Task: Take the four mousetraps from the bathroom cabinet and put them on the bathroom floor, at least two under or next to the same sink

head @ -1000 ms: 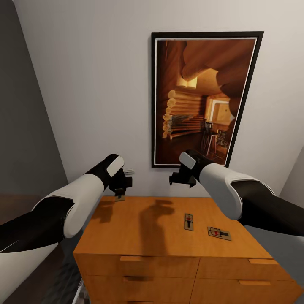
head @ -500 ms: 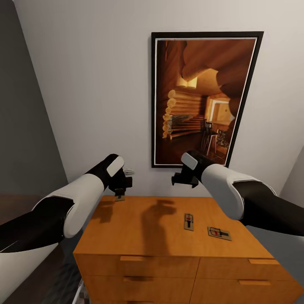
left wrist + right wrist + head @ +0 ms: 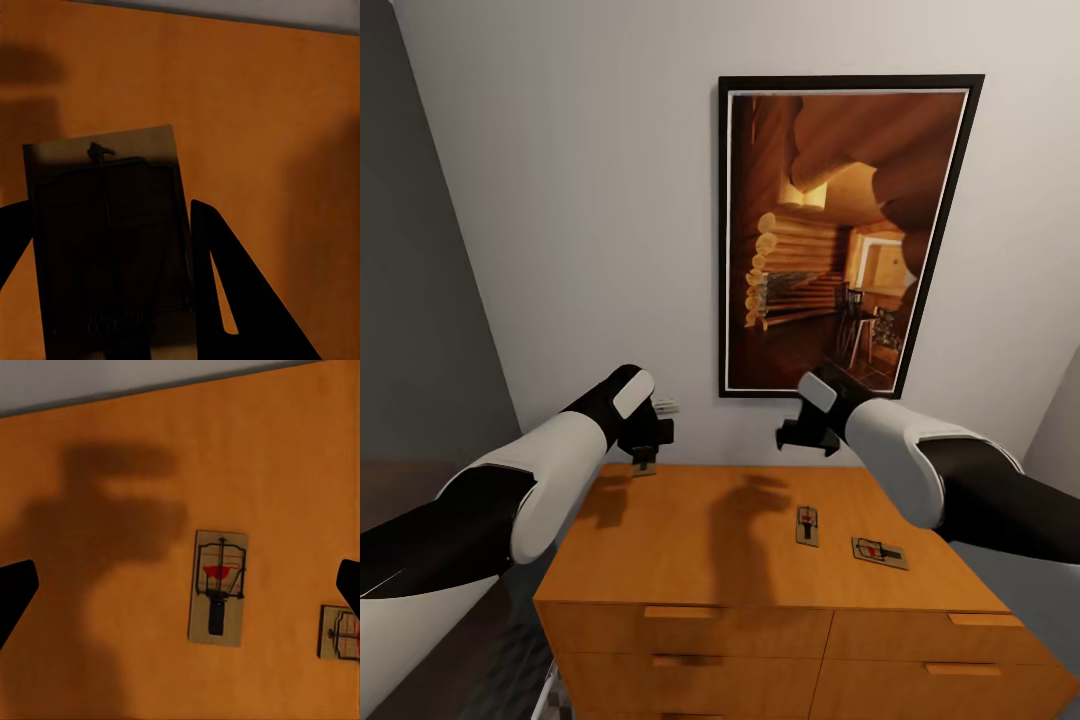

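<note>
the left gripper [image 3: 646, 450] is clamped on 1 mousetrap [image 3: 105, 240], above the cabinet [image 3: 690, 560] top's far left corner. the right gripper [image 3: 807, 437], fingers spread wide, hangs above 2 mousetraps [image 3: 807, 525] lying on the cabinet's right half.

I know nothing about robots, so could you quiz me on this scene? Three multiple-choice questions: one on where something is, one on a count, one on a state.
1. Where do the loose mousetraps lie?
A. on the cabinet top
B. on the floor
C. inside an open drawer

2. How many mousetraps lie loose on the cabinet?
A. none
B. two
C. five

3. What is the left gripper doing?
A. open and empty
B. pulling a drawer handle
C. shut on a mousetrap

Answers:
1. A: both traps rest on the orange-brown cabinet.
2. B: the head view shows two there.
3. C: the left gripper clamps the held mousetrap between its fingers.
</note>
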Robot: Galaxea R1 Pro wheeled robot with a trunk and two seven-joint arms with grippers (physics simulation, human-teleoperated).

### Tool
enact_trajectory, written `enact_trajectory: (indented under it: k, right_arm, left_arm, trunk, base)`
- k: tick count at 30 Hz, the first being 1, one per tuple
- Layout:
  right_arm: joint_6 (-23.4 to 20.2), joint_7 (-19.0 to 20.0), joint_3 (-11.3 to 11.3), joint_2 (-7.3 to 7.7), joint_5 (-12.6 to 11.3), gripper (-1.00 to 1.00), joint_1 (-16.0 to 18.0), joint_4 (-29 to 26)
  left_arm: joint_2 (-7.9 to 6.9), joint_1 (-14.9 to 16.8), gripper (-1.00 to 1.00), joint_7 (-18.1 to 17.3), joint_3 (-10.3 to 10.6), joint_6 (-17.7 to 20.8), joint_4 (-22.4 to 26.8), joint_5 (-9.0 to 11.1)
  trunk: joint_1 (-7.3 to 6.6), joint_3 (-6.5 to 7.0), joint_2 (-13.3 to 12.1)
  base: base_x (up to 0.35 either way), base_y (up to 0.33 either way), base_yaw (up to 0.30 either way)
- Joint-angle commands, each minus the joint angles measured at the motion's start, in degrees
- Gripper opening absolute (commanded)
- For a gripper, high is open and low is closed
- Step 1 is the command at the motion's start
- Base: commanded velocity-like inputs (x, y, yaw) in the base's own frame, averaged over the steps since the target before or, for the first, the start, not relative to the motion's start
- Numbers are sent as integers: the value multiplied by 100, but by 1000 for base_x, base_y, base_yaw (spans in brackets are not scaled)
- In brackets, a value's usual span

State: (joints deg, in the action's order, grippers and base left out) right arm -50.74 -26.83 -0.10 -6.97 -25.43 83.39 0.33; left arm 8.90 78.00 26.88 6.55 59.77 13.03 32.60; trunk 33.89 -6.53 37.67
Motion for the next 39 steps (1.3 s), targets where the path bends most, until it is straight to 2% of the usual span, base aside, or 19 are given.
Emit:
enact_trajectory:
  k: [1, 23, 30, 39]
  right_arm:
    - [2, -58, 3, 5, -58, 100, -4, 5]
    - [26, -50, 27, -2, -41, 100, -369, 37]
    - [285, -50, 31, -28, -46, 100, -453, 44]
    - [393, -50, 34, -29, -45, 100, -611, 47]
  left_arm:
    - [-4, 5, -100, 37, 48, 23, 7, 46]
    - [-10, 5, -100, 39, 48, 23, 7, 47]
    - [-11, 5, -100, 44, 48, 23, 7, 45]
    - [-7, 5, -100, 45, 48, 23, 7, 45]
  trunk:
    - [2, -11, 9]
    - [2, -11, 9]
    - [2, -11, 9]
    - [2, -11, 9]
  base:
    - [0, 0, 0]
    - [0, 0, 0]
    - [0, 0, 0]
    - [0, 0, 0]
